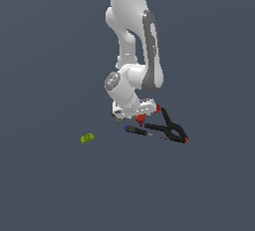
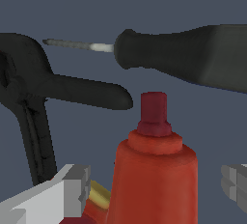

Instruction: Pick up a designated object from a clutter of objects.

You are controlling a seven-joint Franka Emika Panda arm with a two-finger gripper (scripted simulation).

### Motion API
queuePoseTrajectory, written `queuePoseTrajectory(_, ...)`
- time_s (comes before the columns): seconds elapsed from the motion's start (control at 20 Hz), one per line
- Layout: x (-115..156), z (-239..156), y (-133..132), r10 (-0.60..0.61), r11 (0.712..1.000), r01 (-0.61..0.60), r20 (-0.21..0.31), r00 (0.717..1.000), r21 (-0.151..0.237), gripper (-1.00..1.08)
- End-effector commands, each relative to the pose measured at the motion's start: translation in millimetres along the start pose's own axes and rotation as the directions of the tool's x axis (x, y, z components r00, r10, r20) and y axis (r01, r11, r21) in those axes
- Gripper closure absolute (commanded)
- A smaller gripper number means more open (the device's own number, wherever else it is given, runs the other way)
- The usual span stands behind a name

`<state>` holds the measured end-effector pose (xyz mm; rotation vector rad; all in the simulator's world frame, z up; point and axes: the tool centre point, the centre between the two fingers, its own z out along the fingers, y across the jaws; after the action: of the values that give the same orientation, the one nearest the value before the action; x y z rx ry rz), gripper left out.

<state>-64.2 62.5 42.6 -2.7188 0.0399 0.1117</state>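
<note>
The red drill (image 2: pixel 154 170) sits right under the claw (image 2: pixel 154 189), on the dark floor (image 1: pixel 50 185). In the wrist view it fills the middle, with its dark red tip (image 2: pixel 154 109) pointing away from the camera and a small yellow spot (image 2: pixel 99 194) low on its side. One grey finger (image 2: pixel 72 189) stands on one side of the drill and the other finger (image 2: pixel 236 184) on the far side. The fingers are spread apart with the drill between them. I cannot tell if they touch it. In the exterior view only a little red bit of the drill (image 1: pixel 141 120) peeks out below the white hand.

There is one drill. There is one screwdriver (image 2: pixel 188 59), with a dark handle and a thin metal shaft; only the end of its handle looks blue in the exterior view (image 1: pixel 135 131). It lies just past the drill's tip. There is one black clamp (image 2: pixel 34 102) beside the drill, and in the exterior view (image 1: pixel 172 128) it has orange tips and lies on the exterior view's right of the drill. There is one small green block (image 1: pixel 87 138), well apart from the rest, on the exterior view's left. A tiny reddish bit shows at the hand's edge, too small to name.

The white arm (image 1: pixel 132 41) comes down from the top and bends at the wrist, so the hand points down at the pile. I cannot see any words or labels on the things.
</note>
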Motion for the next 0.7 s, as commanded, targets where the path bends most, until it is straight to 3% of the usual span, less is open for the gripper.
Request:
queuePoseTrajectory(0.0,-0.7,9.0,0.1,0.000,1.000,0.000,0.000,1.000,0.000,-1.00)
queuePoseTrajectory(0.35,0.2,14.1,0.1,0.000,1.000,0.000,0.000,1.000,0.001,-1.00)
queuePoseTrajectory(0.4,0.2,14.1,0.1,0.000,1.000,0.000,0.000,1.000,0.001,1.08)
queuePoseTrajectory(0.65,0.2,14.1,0.1,0.000,1.000,0.000,0.000,1.000,0.001,1.08)
